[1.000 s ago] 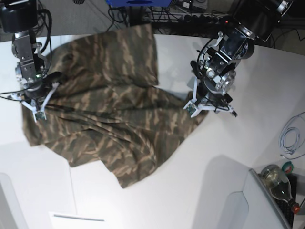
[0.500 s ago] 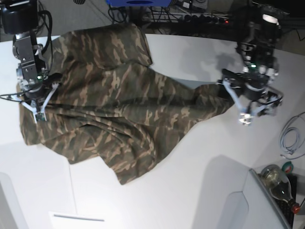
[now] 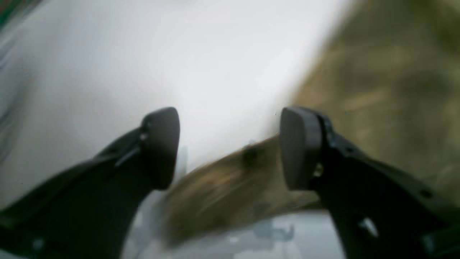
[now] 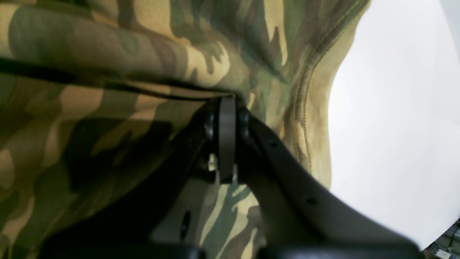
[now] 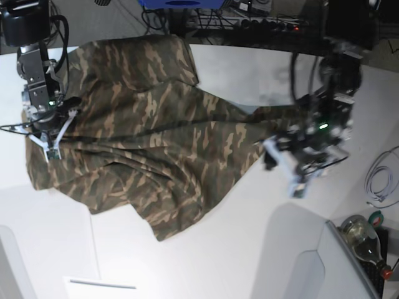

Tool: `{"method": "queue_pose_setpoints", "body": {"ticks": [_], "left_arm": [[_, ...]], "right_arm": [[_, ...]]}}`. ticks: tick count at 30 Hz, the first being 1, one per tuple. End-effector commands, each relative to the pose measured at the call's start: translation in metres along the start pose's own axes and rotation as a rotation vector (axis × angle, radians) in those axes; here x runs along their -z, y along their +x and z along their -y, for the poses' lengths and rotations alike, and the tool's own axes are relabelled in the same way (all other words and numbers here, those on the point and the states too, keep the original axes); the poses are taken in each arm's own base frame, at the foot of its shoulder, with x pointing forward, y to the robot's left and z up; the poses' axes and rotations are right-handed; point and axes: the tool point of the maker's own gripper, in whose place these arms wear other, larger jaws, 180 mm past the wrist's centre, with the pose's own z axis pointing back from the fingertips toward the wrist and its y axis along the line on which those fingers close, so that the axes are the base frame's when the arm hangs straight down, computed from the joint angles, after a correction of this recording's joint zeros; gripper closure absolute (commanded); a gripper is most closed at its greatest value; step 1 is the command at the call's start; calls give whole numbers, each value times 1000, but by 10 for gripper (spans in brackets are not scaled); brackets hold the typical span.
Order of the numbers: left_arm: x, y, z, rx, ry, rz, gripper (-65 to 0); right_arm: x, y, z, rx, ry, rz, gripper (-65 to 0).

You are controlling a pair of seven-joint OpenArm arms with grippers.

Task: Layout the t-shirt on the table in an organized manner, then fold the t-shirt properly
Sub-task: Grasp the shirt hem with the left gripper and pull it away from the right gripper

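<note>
My right claw (image 4: 226,144) is clamped on the shirt (image 5: 143,143), which sprawls rumpled over the bench (image 5: 237,249). Left claw (image 3: 230,147) gapes, gripping nothing, over the shirt's edge; bare bench beyond.

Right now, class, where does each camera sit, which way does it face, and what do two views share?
Base: overhead, looking down on the table, t-shirt and both arms.
Left wrist: behind the left gripper, jaws apart, facing blurred cloth and tabletop.
Right wrist: behind the right gripper, shut on the t-shirt's fold.
Shared: all three views show the camouflage t-shirt on the white table.
</note>
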Motion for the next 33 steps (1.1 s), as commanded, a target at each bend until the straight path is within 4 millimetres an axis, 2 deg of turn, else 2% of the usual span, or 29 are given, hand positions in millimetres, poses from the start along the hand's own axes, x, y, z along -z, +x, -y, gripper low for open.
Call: {"method": "queue_pose_setpoints", "body": {"ticks": [1, 4, 6, 9, 11, 13, 15, 18, 20, 24, 26, 31, 33], "left_arm": [[10, 21, 12, 13, -24, 35, -362], [55, 24, 52, 28, -88, -59, -281], [79, 22, 71, 53, -107, -132, -225], [99, 21, 92, 102, -125, -155, -120], [107, 16, 104, 151, -134, -165, 0], [112, 16, 114, 174, -144, -160, 0], [117, 14, 116, 176, -141, -149, 0], [129, 13, 110, 179, -115, -126, 0], [137, 10, 101, 226, -80, -110, 0], [148, 10, 87, 321, -41, -41, 0], [150, 22, 78, 318, -29, 16, 0], [147, 65, 22, 281, 139, 140, 0], [145, 75, 14, 276, 156, 157, 0]], "right_arm": [[0, -8, 2, -11, 24, -40, 0], [0, -12, 6, -15, 17, -61, 0], [0, -12, 6, -16, 16, -61, 0], [0, -13, 7, -17, 15, -63, 0], [0, -13, 7, -17, 15, -63, 0], [0, -14, 7, -18, 16, -64, 0], [1, -15, 7, -18, 16, -66, 0], [1, -14, 7, -17, 15, -66, 0], [3, -5, 10, -12, 10, -53, 0], [13, -1, 17, 0, 0, -73, 0], [20, 3, 21, 9, -6, -78, 0], [35, 21, 37, 17, -27, -46, 0], [39, 32, 46, 25, -39, -37, 0]]}}
